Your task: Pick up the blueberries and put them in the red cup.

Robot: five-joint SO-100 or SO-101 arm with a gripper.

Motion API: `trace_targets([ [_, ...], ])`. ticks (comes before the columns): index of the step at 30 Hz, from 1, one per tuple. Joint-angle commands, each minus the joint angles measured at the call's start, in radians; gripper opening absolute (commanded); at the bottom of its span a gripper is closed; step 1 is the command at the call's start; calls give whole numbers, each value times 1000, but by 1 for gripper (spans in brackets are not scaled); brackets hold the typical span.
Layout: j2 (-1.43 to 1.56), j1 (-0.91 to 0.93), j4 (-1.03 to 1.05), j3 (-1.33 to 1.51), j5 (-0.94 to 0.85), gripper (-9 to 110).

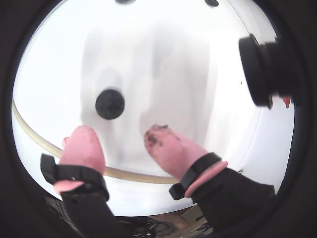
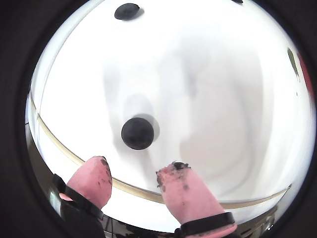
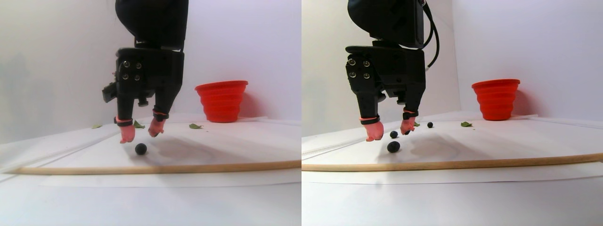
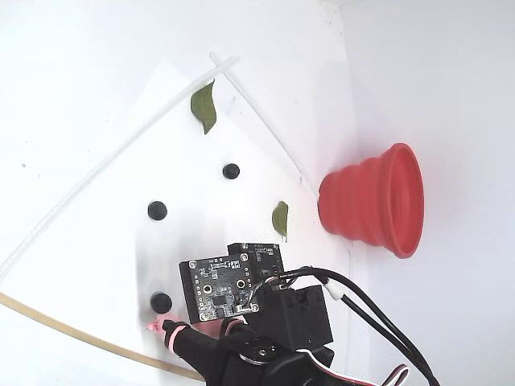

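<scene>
Three blueberries lie on the white sheet in the fixed view: one (image 4: 161, 302) beside the arm, one (image 4: 157, 211) farther off, one (image 4: 231, 170) nearest the red cup (image 4: 374, 201), which appears on its side at the right. In both wrist views my gripper (image 1: 119, 130) (image 2: 136, 166) is open, its pink stained fingertips hovering just short of a blueberry (image 1: 110, 103) (image 2: 137, 133), with nothing between them. The stereo pair view shows the gripper (image 3: 140, 135) just above that blueberry (image 3: 140, 149), not touching it. The red cup (image 3: 221, 101) stands upright behind.
A thin wooden strip (image 3: 155, 168) runs along the sheet's near edge. Green leaves (image 4: 203, 107) (image 4: 280, 219) lie among the berries. A black camera lens (image 1: 262, 69) juts in at the upper right of a wrist view. White walls stand behind the cup.
</scene>
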Motion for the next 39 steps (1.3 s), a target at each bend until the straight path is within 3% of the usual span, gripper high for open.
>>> trace_targets([
  [1,5,-5,-29,-54,-2,19],
  [39,-169,-29,-140,-133,18,20],
])
